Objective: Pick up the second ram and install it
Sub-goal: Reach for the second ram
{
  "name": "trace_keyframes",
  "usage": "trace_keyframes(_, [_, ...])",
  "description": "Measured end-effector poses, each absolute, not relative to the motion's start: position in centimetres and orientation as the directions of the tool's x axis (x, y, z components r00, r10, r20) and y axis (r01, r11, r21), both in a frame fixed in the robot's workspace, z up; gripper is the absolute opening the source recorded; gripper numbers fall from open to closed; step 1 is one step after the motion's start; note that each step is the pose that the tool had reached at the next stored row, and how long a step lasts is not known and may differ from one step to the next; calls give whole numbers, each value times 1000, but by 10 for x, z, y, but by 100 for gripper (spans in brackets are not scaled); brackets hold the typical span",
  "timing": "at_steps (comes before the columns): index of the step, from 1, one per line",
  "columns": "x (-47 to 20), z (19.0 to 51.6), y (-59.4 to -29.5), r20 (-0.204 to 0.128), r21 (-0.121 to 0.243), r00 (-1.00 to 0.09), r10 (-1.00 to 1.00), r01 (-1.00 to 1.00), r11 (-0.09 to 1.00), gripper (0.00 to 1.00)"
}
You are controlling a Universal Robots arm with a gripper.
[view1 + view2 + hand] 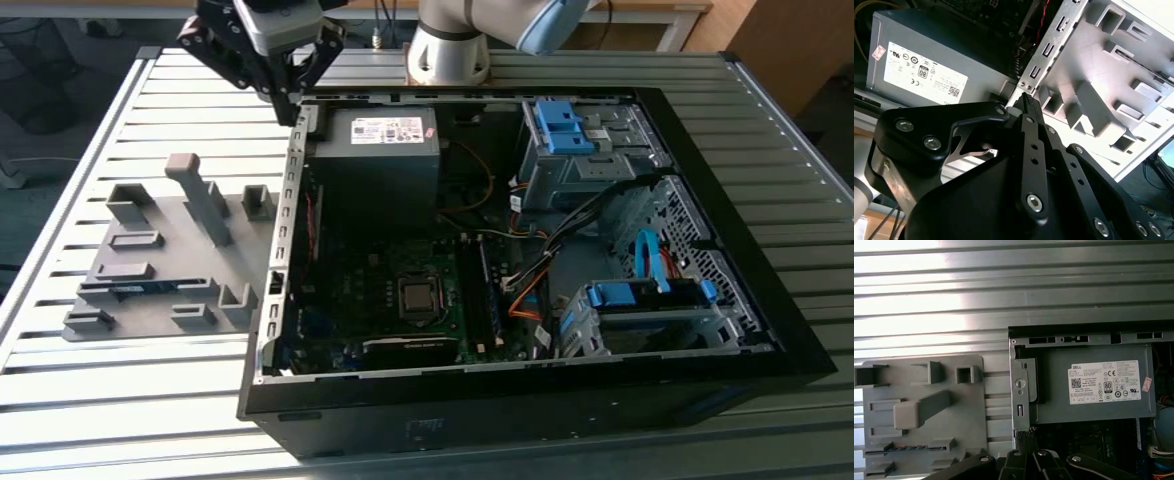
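Second ram (134, 290) lies flat in a low slot of the grey fixture (174, 250) and shows as a thin blue strip. It is well apart from the gripper (286, 108). The jaws are closed tip to tip with nothing between them, poised over the back corner of the open computer case (534, 395), just beside the power supply (380, 135).

The first wrist view looks straight down. It shows the ram (896, 448) as a blue line in the fixture (924, 390), off to the side of the gripper tips (1026, 436). The second wrist view shows the closed tips (1027, 97) close up against the case's metal rear edge, with the power supply (929, 65) and the fixture's upright blocks (1114, 75).

The exterior view alone takes in the motherboard (400, 290), the blue drive caddies (561, 125) and the arm base (447, 45). Everything sits on a slatted metal table (134, 400). Wooden furniture (787, 40) is at the exterior view's upper right.
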State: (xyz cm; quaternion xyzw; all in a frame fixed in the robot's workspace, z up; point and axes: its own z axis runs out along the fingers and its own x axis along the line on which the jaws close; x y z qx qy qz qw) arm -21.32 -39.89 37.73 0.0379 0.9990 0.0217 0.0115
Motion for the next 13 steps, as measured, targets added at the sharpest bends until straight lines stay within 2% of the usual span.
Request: trace_keyframes(13, [-219,376,-399,-21,44,-997,76,75,996,11])
